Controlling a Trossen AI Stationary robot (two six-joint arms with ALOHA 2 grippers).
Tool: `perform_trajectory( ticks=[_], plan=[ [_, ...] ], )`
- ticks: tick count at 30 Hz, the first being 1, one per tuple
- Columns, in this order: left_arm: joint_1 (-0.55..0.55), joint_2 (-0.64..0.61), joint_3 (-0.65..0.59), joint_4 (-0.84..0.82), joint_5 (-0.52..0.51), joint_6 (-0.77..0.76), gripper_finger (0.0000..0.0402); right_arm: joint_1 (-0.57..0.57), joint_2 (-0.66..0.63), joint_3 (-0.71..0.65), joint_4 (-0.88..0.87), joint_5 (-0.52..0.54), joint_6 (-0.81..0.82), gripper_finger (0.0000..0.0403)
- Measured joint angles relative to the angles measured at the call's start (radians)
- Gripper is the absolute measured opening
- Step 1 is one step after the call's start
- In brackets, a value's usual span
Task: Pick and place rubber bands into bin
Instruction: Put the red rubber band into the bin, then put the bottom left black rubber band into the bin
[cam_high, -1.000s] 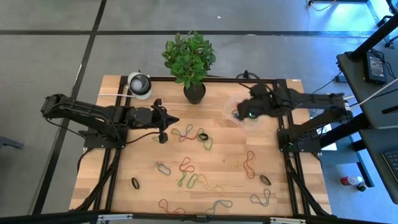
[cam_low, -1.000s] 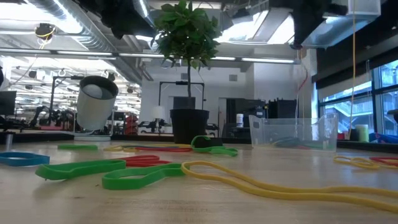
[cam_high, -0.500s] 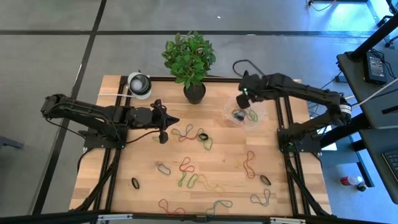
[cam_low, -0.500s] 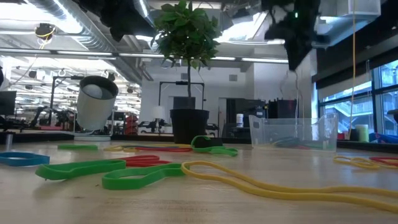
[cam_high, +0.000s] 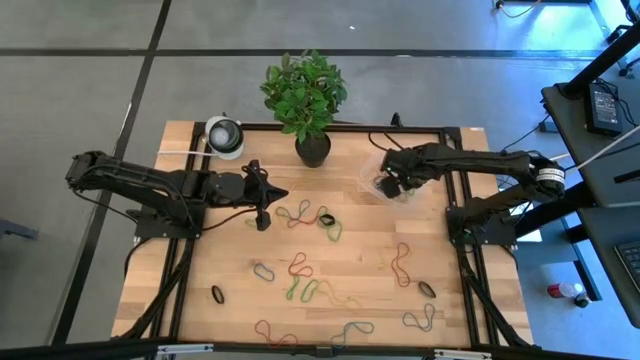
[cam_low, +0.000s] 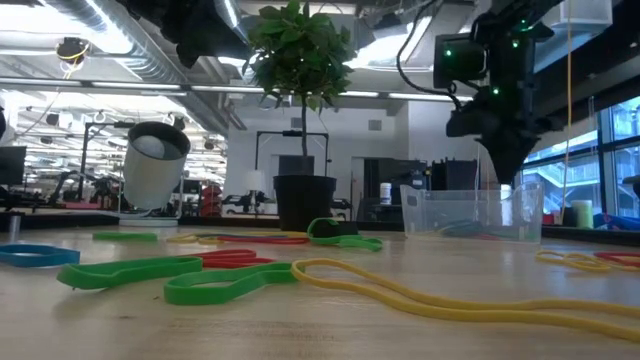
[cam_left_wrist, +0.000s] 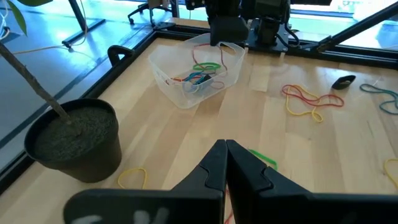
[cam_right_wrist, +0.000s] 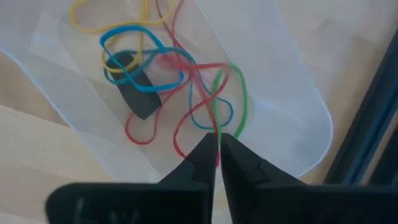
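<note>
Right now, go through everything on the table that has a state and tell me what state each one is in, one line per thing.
right gripper: over the bin, fingers slightly apart, a red band between the tips.
left gripper: shut, empty, waiting above the table left of centre.
bin: upright, holding several rubber bands.
rubber bands: many loose on the table.
plant pot: upright at the far edge.

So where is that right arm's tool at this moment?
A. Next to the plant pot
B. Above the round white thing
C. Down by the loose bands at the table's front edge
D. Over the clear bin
D: the right tool hangs just over the clear bin, where several rubber bands already lie.
</note>
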Motion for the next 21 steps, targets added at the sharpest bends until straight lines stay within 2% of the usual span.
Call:
perform_trajectory(
  ticks=[12, 16, 21],
  plan=[
    [0.0, 0.0, 0.0, 0.0, 0.0, 0.002, 0.0001, 0.01, -0.004, 0.098, -0.037, -0.008, -0.025, 0.0111],
    [0.0, 0.0, 0.0, -0.001, 0.006, 0.009, 0.0012, 0.055, -0.055, 0.15, -0.034, -0.013, -0.026, 0.0113],
    [0.0, 0.0, 0.001, -0.02, 0.075, 0.021, 0.0061, 0.181, -0.191, 0.16, 0.019, -0.012, 0.013, 0.0099]
  ],
)
